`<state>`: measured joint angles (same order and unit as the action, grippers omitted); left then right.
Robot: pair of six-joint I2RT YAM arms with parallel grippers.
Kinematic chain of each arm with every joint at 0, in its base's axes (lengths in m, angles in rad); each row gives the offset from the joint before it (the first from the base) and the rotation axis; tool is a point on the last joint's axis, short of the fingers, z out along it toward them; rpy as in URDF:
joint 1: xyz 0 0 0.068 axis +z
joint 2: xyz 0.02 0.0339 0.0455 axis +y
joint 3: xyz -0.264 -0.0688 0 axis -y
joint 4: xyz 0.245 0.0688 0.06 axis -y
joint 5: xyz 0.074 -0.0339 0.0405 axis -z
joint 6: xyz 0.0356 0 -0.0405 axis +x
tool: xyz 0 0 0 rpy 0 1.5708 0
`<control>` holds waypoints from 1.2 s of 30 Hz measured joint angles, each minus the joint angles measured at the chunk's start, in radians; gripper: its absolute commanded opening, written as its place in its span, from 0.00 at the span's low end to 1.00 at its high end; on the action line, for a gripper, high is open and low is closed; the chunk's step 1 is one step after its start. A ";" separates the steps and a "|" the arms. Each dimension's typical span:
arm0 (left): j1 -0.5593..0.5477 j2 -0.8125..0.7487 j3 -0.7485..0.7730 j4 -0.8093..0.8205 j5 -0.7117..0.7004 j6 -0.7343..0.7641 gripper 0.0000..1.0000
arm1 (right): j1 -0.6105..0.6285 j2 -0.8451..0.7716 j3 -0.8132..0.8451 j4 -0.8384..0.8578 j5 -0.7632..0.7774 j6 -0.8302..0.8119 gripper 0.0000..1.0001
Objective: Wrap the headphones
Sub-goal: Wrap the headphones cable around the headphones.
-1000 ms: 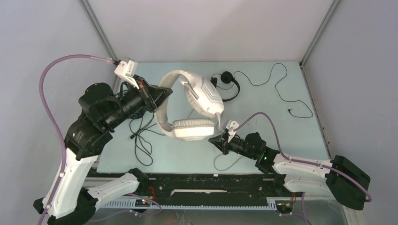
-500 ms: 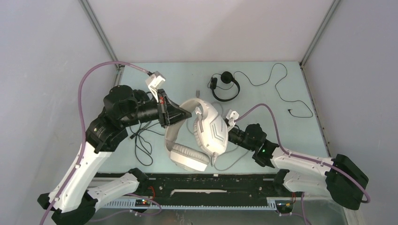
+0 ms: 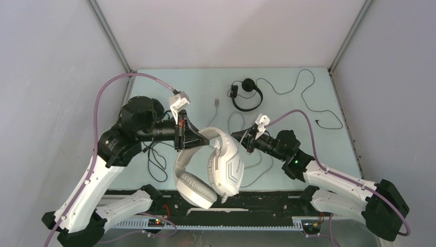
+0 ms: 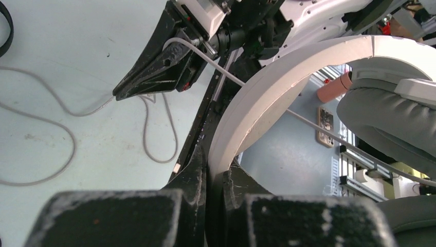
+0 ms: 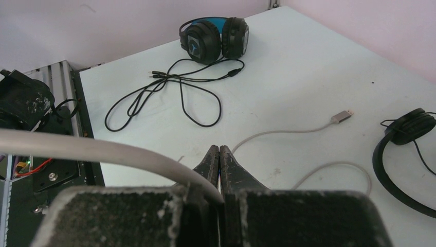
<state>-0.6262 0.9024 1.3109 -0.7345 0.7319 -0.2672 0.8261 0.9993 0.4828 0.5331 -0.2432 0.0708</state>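
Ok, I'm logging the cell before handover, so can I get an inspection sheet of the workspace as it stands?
Surface: pale table, lightly specked.
Job's things: white headset held up over near edge; small black headset lying far centre; blue-lined black headset lying at left.
Clutter: nothing seen.
Hands: left hand shut on white headset's headband; right hand shut on grey cable.
Cables: grey cable unwrapped, USB plug on table; black leads in loose loops.
Surroundings: grey walls, metal corner posts.

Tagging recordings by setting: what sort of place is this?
Probably a lab robot cell, not a home: plain grey panels enclose a pale table, and a left arm and right arm are mounted at its near edge.
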 measured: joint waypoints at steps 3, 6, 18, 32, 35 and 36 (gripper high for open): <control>-0.005 -0.003 -0.012 -0.008 0.014 0.023 0.00 | -0.008 -0.021 0.001 -0.023 -0.009 -0.005 0.00; -0.016 -0.016 -0.056 0.016 0.034 0.021 0.00 | -0.008 -0.024 0.001 -0.041 -0.026 -0.008 0.00; -0.062 -0.048 -0.131 0.143 0.084 -0.017 0.00 | -0.008 -0.004 0.026 -0.045 -0.072 0.013 0.00; -0.088 0.014 -0.114 -0.165 -0.364 0.209 0.00 | -0.068 -0.048 0.159 -0.323 -0.088 0.067 0.00; -0.105 0.037 -0.112 -0.222 -0.529 0.257 0.00 | -0.082 -0.014 0.277 -0.479 -0.131 0.098 0.00; -0.111 0.041 -0.112 -0.235 -0.580 0.272 0.00 | -0.082 0.011 0.329 -0.539 -0.158 0.111 0.00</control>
<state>-0.7368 0.9436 1.1992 -0.9695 0.1520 0.0048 0.7444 1.0103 0.8120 -0.0055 -0.4015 0.1814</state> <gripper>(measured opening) 0.094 0.021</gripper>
